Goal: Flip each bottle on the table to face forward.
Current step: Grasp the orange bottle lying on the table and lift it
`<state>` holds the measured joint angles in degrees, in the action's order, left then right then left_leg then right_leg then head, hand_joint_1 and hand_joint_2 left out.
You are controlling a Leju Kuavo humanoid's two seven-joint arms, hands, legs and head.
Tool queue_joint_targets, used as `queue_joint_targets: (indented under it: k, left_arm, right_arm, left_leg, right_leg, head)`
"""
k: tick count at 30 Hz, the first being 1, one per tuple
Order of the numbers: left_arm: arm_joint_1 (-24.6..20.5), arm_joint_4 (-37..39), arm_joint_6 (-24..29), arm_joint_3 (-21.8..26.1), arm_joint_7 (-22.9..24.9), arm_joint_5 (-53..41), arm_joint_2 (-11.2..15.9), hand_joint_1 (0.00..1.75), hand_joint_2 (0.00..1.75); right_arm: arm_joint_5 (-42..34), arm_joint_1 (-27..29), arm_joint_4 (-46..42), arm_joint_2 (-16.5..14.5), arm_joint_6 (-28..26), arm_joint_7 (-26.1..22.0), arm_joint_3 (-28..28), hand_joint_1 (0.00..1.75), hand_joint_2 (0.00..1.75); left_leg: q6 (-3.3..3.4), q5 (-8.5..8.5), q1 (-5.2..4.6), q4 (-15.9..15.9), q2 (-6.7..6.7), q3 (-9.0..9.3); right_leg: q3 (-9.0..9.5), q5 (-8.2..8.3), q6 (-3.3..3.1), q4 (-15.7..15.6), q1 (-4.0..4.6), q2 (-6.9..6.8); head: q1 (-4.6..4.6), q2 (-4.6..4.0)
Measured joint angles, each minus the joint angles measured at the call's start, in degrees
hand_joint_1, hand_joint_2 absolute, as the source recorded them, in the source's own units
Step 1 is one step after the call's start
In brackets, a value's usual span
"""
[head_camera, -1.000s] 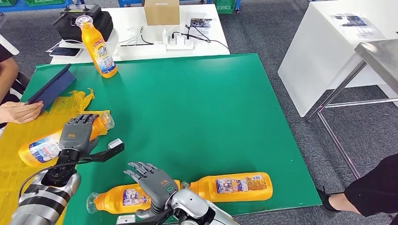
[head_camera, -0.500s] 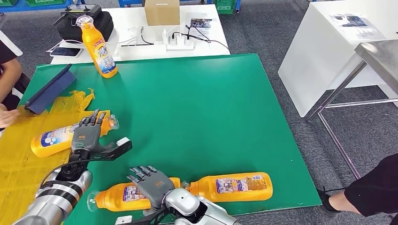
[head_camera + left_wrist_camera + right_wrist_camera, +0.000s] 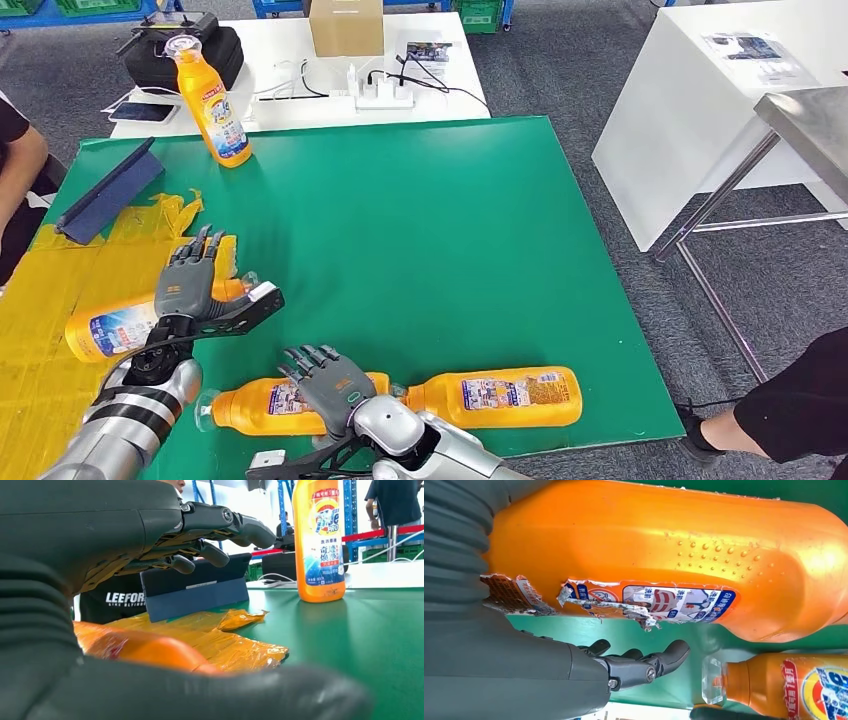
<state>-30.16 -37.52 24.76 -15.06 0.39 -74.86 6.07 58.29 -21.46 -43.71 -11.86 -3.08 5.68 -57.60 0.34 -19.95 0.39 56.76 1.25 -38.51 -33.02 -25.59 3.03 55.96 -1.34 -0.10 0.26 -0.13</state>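
Green table mat (image 3: 420,230). Left hand (image 3: 190,285), fingers spread, released, hovers above a lying orange detergent bottle (image 3: 115,325). Right hand (image 3: 325,380), fingers parted, rests over another lying bottle (image 3: 260,405); its grasp cannot be told.

left bottle (image 3: 105,328): middle hidden behind left hand (image 3: 186,286) | near bottle (image 3: 145,650): blurred, label seemingly unreadable
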Motion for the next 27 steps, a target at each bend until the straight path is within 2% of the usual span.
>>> queue_joint_targets:
  k: [2,3,6,7,9,13,15,17,20,22,24,27]
  left_arm:
    - [0.01,-0.03,0.00,0.00,0.00,0.00,-0.01,0.00,0.00]
    - [0.02,-0.03,0.00,0.00,0.00,0.00,-0.01,0.00,0.00]
    - [0.04,-0.05,0.09,0.01,-0.10,0.16,-0.01,0.00,0.00]
    - [0.09,-0.14,0.29,0.02,-0.33,0.50,-0.02,0.00,0.00]
    - [0.45,-0.89,0.90,0.14,-1.41,2.10,-0.13,0.00,0.00]
    - [2.66,-6.09,1.32,0.96,-5.38,9.15,-0.70,0.00,1.75]
    - [4.27,-10.25,1.21,1.25,-7.82,13.73,-1.08,0.00,1.75]
    - [5.94,-14.95,0.50,1.43,-10.99,19.18,-1.52,0.00,1.75]
    - [7.88,-21.64,-1.55,1.40,-17.02,29.42,-2.19,0.00,1.75]
    - [9.09,-26.27,-2.33,0.94,-19.59,35.58,-2.45,0.00,1.75]
    - [10.41,-30.82,-2.65,0.26,-20.03,38.93,-2.53,0.00,1.75]
    - [11.98,-35.79,-3.01,-0.49,-19.97,40.42,-2.54,0.00,1.75]
  right_arm:
    - [0.00,-0.03,0.10,-0.04,0.01,0.01,-0.01,0.05,1.75]
    - [0.00,-0.05,0.14,-0.06,0.01,0.01,-0.02,0.14,1.75]
    - [0.06,-0.12,0.23,-0.07,0.00,0.10,-0.03,1.18,1.75]
    - [0.15,-0.14,0.26,-0.07,-0.02,0.30,-0.03,1.47,1.75]
    - [0.37,-0.16,0.33,-0.05,-0.13,0.86,0.02,1.57,1.75]
    - [-0.16,-0.19,0.55,0.22,-0.86,1.32,0.95,1.72,1.75]
    - [-1.83,-0.22,0.56,0.42,-1.02,0.45,1.97,1.75,1.75]
    - [-6.64,-0.45,0.57,0.63,0.48,-2.83,3.76,1.75,1.75]
    - [-22.94,-0.97,0.61,1.01,6.13,-11.25,9.15,1.75,1.75]
    - [-34.57,-0.40,0.66,1.19,8.56,-14.88,14.29,1.75,1.75]
    - [-40.69,0.61,0.67,1.29,9.04,-15.89,18.54,1.75,1.75]
    - [-43.05,1.84,0.57,1.32,9.02,-15.93,22.58,1.75,1.75]
  left_leg:
    - [0.00,0.00,0.00,0.00,0.00,0.02]
    - [0.00,0.00,0.00,0.00,0.00,0.03]
    - [0.00,0.00,0.00,0.00,0.00,0.05]
    - [0.00,0.00,0.00,0.00,0.00,0.05]
    - [0.00,0.00,0.00,0.00,0.00,0.07]
    - [0.00,0.00,-0.02,0.00,0.00,0.08]
    - [0.00,0.00,-0.04,0.00,0.00,0.08]
    - [0.01,-0.01,-0.04,0.00,-0.01,0.12]
    - [0.00,-0.05,-0.05,0.00,-0.06,0.25]
    - [-0.01,-0.08,-0.06,0.00,-0.07,0.29]
    - [-0.02,-0.07,-0.06,0.00,-0.07,0.27]
    - [-0.02,-0.03,-0.06,0.00,-0.09,0.21]
  right_leg:
    - [0.02,0.00,0.00,0.00,0.00,0.00]
    - [0.03,0.00,0.00,0.00,0.00,0.00]
    - [0.04,0.00,0.00,0.00,0.00,0.00]
    - [0.04,0.00,0.00,0.00,0.00,0.00]
    - [0.05,0.00,0.00,0.00,0.00,0.00]
    - [0.06,0.00,0.00,-0.01,-0.01,0.00]
    - [0.06,0.00,0.00,-0.02,-0.02,0.00]
    - [0.08,0.00,0.00,-0.03,-0.03,0.00]
    - [0.16,0.03,-0.03,-0.04,-0.03,0.02]
    - [0.19,0.07,-0.07,-0.04,-0.02,0.02]
    - [0.26,0.11,-0.10,-0.04,-0.02,0.02]
    - [0.58,0.15,-0.10,-0.01,0.01,0.03]
  head:
    - [0.00,0.00]
    - [0.00,0.00]
    - [0.00,0.00]
    - [0.00,0.00]
    - [0.00,0.00]
    - [0.00,0.00]
    - [0.00,0.00]
    - [0.00,0.00]
    - [0.01,0.00]
    - [0.01,0.00]
    - [0.00,0.00]
    - [0.00,0.00]
